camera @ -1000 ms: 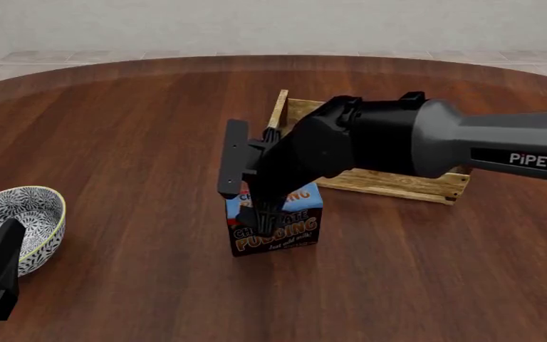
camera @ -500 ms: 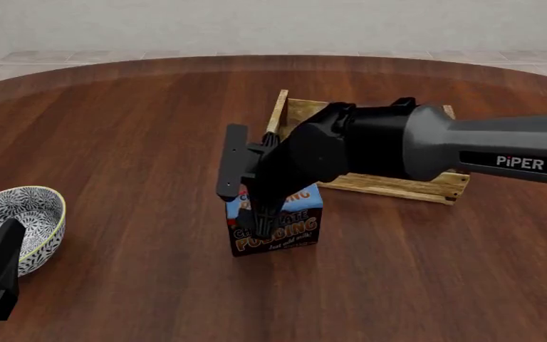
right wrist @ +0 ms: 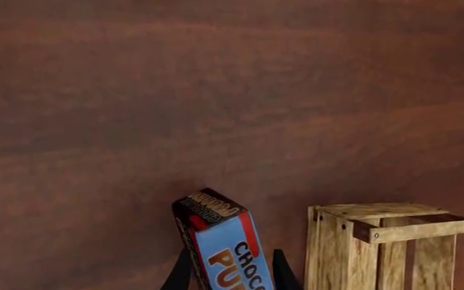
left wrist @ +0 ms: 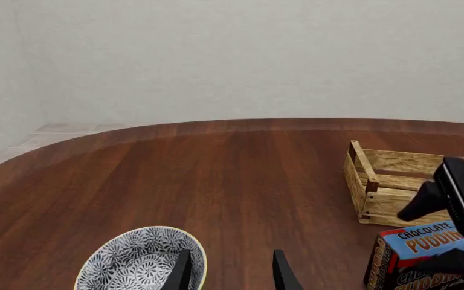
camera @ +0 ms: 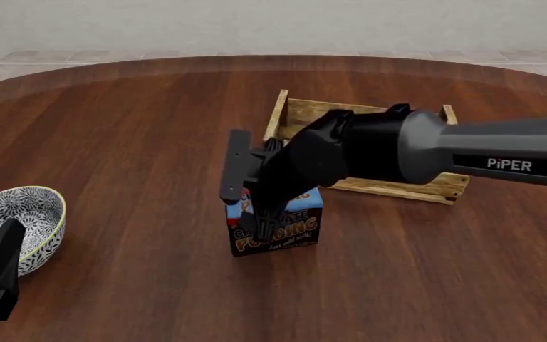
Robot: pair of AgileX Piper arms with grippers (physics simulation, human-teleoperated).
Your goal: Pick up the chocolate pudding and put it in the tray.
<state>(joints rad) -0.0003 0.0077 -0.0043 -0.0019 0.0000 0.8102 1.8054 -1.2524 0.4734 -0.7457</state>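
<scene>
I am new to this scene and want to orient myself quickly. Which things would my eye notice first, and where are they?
The big grey right arm dominates the middle of the front view, its right gripper down around the chocolate pudding, which stands upright on the table. Just behind the carton lies the tray, a light wooden crate. At the near left edge sits a black-and-white patterned bowl, with the left gripper idle beside it.

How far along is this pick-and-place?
Done: the right gripper has reached the chocolate pudding, fingers straddling it. In hand: the grasp, with the carton seemingly on the table; closure unclear. Left: lifting it and placing it in the tray.
</scene>
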